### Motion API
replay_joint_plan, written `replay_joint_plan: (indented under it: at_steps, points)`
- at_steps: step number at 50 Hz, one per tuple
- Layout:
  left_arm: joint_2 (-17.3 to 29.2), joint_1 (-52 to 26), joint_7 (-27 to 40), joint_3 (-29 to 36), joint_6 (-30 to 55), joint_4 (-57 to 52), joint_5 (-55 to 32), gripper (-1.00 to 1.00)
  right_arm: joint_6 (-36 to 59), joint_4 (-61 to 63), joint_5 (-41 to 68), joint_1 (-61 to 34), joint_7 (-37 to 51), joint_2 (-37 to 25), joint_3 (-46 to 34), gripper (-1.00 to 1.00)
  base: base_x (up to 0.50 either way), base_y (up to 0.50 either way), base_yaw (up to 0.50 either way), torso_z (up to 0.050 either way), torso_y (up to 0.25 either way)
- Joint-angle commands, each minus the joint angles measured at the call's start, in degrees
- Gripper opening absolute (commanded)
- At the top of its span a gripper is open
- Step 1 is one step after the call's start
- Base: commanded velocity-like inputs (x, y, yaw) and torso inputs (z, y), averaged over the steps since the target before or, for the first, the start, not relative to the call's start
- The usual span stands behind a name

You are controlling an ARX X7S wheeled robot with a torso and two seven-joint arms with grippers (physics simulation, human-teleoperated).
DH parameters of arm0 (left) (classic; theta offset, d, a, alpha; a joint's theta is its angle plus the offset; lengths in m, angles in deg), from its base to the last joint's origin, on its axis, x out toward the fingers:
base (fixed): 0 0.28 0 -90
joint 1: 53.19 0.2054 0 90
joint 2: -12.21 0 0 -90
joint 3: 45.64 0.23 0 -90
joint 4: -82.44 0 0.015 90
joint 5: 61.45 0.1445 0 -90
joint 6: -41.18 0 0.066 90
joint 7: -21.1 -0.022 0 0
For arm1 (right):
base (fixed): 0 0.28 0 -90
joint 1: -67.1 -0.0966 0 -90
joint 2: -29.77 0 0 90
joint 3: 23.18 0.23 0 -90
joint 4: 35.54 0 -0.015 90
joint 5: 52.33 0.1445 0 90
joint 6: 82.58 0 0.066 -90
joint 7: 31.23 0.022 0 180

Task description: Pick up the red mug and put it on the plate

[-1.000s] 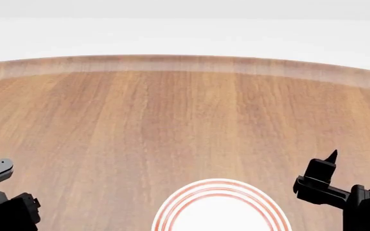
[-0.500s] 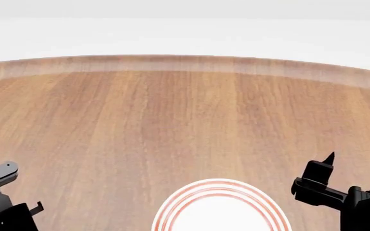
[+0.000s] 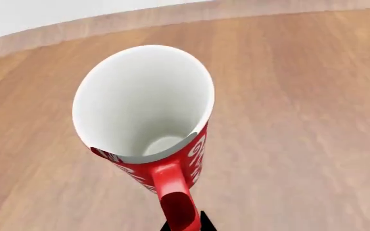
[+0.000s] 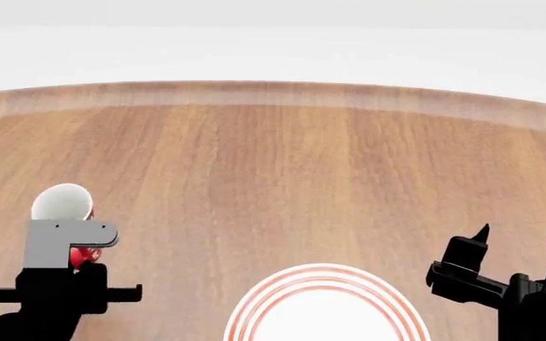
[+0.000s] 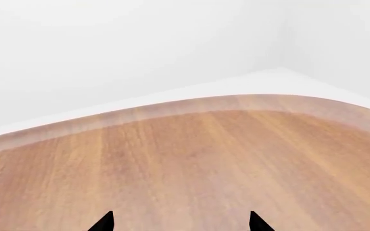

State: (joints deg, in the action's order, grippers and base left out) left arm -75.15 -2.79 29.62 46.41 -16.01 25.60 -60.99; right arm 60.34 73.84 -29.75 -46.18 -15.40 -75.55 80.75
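The red mug [image 3: 152,127] hangs above the wooden worktop [image 4: 292,163] at the left of the head view, held by its handle in the left gripper [image 3: 183,226], whose jaws seem clenched on it, though only a sliver of them shows. The plate [image 4: 325,305] lies at the near edge, well apart from the mug. The right gripper [image 5: 179,222] hovers with jaws released, two tips spread wide.
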Motion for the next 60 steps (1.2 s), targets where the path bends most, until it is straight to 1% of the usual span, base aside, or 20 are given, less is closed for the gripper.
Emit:
replay_joint_plan:
  at_steps: [1, 15, 24, 25, 26, 31, 35, 42, 46, 50, 56, 58, 60]
  points:
    - [0.8, 5.9, -9.6, 9.5, 5.4, -15.5, 0.6, -1.00, -0.1, -0.4, 0.2, -0.2, 0.2, 0.1, -0.4, 1.00, 0.00, 0.00, 0.00, 0.000, 0.000]
    - [1.7, 10.0, -12.5, 17.4, 12.3, -28.5, 0.9, -1.00, -0.9, -1.7, 0.3, -0.4, 0.1, 0.1, -1.0, 1.00, 0.00, 0.00, 0.00, 0.000, 0.000]
    - [2.3, 10.1, -14.8, 21.1, 15.6, -33.7, 0.2, -1.00, -0.7, -1.2, 0.6, -0.3, 0.3, 0.0, -1.0, 1.00, 0.00, 0.00, 0.00, 0.000, 0.000]
    - [2.5, 9.9, -16.3, 21.8, 17.3, -35.0, -0.6, -1.00, -0.7, -1.3, 0.6, -0.3, 0.4, 0.0, -1.0, 1.00, 0.00, 0.00, 0.00, 0.000, 0.000]
    - [2.4, 9.8, -15.7, 22.3, 17.5, -35.8, 0.0, -1.00, -0.6, -1.3, 0.6, -0.4, 0.4, 0.0, -1.1, 1.00, 0.00, 0.00, 0.00, 0.000, 0.000]
    - [1.9, 8.6, -17.0, 24.2, 19.8, -37.3, -0.8, -1.00, -0.6, -1.5, 0.6, -0.7, 0.5, 0.0, -1.5, 1.00, 0.00, 0.00, 0.00, 0.000, 0.002]
    - [1.1, 7.6, -17.1, 25.6, 18.8, -36.1, -1.0, -1.00, -0.9, -1.8, 0.6, -0.7, 0.4, -0.1, -1.7, 1.00, 0.00, 0.00, 0.00, 0.000, 0.000]
    - [-1.0, 5.7, -16.7, 28.7, 13.4, -27.5, -1.3, -1.00, -1.4, -2.0, 0.8, -0.6, 0.3, -0.1, -1.8, 1.00, 0.00, 0.00, 0.00, 0.000, 0.000]
    - [-1.7, 5.4, -15.8, 30.5, 12.1, -24.5, -1.9, -1.00, -1.9, -2.4, 0.7, -0.5, 0.2, 0.0, -2.0, 1.00, 0.00, 0.00, 0.00, 0.000, 0.000]
    - [-1.8, 5.5, -15.4, 32.5, 11.3, -23.4, -3.3, -1.00, -2.5, -3.0, 0.8, -0.5, 0.0, 0.1, -2.1, 1.00, 0.00, 0.00, 0.00, 0.000, 0.000]
    - [-1.9, 6.2, -14.4, 37.2, 11.5, -23.6, -4.2, -1.00, -2.4, -3.2, 0.9, -0.8, 0.1, 0.2, -2.5, 1.00, 0.00, 0.00, 0.00, 0.000, 0.000]
    - [-1.7, 6.0, -14.0, 37.5, 11.5, -23.6, -4.9, -1.00, -2.5, -3.2, 1.0, -0.8, 0.1, 0.1, -2.5, 1.00, 0.00, 0.00, 0.00, 0.000, 0.000]
    - [-2.3, 5.2, -13.2, 39.6, 10.2, -21.1, -5.9, -1.00, -3.2, -3.9, 0.8, -0.8, -0.1, 0.2, -2.7, 1.00, 0.00, 0.00, 0.00, 0.000, 0.000]
